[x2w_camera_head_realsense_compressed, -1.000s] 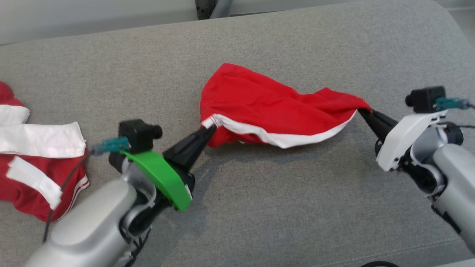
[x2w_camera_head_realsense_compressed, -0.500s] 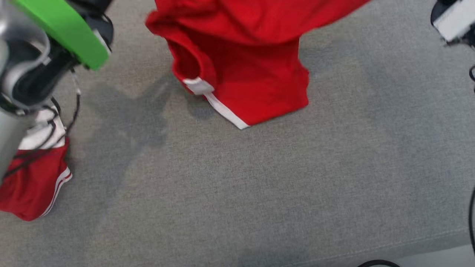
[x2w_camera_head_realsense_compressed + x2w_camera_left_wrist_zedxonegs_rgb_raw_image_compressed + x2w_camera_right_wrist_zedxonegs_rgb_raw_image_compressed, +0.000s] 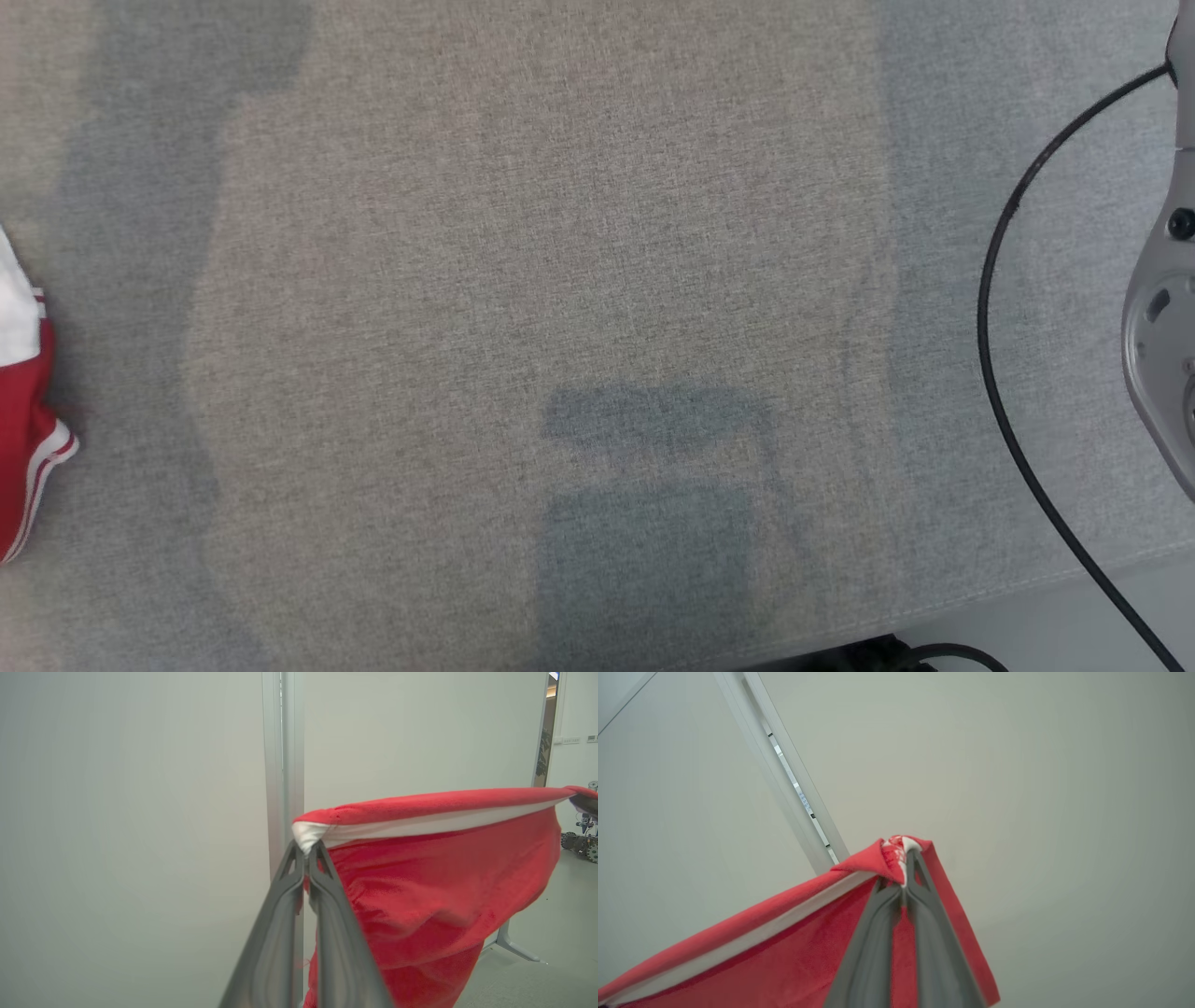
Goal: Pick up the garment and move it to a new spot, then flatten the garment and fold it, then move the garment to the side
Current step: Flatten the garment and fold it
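The garment (image 3: 439, 877) is red with a white hem band, and it hangs in the air, stretched between my two grippers. My left gripper (image 3: 307, 851) is shut on one white-edged corner of it in the left wrist view. In the right wrist view my right gripper (image 3: 906, 877) is shut on the opposite corner of the garment (image 3: 761, 956), whose cloth drapes down to the left. Both wrist views look toward a pale wall. The garment's shadow falls on the grey cushion (image 3: 597, 280) in the head view.
Another red and white garment (image 3: 23, 439) lies at the cushion's left edge. A black cable (image 3: 1004, 280) curves over the cushion's right side beside a pale arm segment (image 3: 1162, 317). The cushion's front edge runs along the bottom right.
Both grippers lifted the garment off the cushion and up out of the head view. The head view itself has shifted, so the second garment now sits at the far left.
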Robot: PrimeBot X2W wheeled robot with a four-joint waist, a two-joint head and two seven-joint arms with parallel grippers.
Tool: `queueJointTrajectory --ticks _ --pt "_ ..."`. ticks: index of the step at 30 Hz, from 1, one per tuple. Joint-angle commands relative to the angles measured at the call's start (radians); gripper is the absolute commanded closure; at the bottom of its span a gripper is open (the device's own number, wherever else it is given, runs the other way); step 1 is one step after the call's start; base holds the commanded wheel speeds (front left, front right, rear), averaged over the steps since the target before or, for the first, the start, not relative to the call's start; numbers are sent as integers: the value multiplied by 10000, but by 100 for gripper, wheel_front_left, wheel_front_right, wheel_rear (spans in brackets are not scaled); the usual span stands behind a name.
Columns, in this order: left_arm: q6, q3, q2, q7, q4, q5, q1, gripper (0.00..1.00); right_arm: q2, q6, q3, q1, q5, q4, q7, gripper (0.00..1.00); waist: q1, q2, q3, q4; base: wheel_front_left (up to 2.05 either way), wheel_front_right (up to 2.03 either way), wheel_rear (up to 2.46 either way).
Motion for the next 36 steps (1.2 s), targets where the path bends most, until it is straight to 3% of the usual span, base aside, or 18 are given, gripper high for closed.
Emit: queueJointTrajectory --ticks 1,4,7,11,14,23,29,32,36 --pt "-11 41 -68 -443 479 209 -156 100 -25 -20 -25 -169 -240 450 -381 100 -1 0 795 -281 0 0 0" --pt "-98 19 -391 -938 1063 601 -102 100 1 -17 914 -113 -449 1031 -777 100 -1 0 1011 -352 0 0 0" --pt "-181 170 -711 -1016 1137 908 928 100 -18 -17 2079 1067 -225 1333 -994 100 -1 0 918 -413 0 0 0" --pt "-237 903 -965 -1026 311 857 3194 100 10 -16 3585 2935 416 974 -1083 100 -1 0 838 -444 0 0 0" --pt "-242 1122 -845 -1019 -953 839 5444 100 -479 -17 4420 4859 1058 171 -1098 100 -1 0 574 -378 0 0 0" --pt "-243 1407 -275 -1021 -2880 714 8113 100 -1869 -17 4494 7649 2531 -2019 -1096 100 -1 0 -31 -198 0 0 0" --pt "-205 816 279 -1001 -3677 705 10541 100 -3052 -17 4664 9740 3408 -3225 -639 100 -1 0 -1425 -103 0 0 0" --pt "384 471 393 -801 -4230 604 12027 100 -3723 -19 4644 10995 3793 -3846 -207 100 -1 0 -2286 -17 0 0 0" --pt "1481 35 462 -487 -5060 419 14077 100 -4496 -27 4370 13054 4254 -4695 394 100 -1 0 -3433 163 0 0 0"
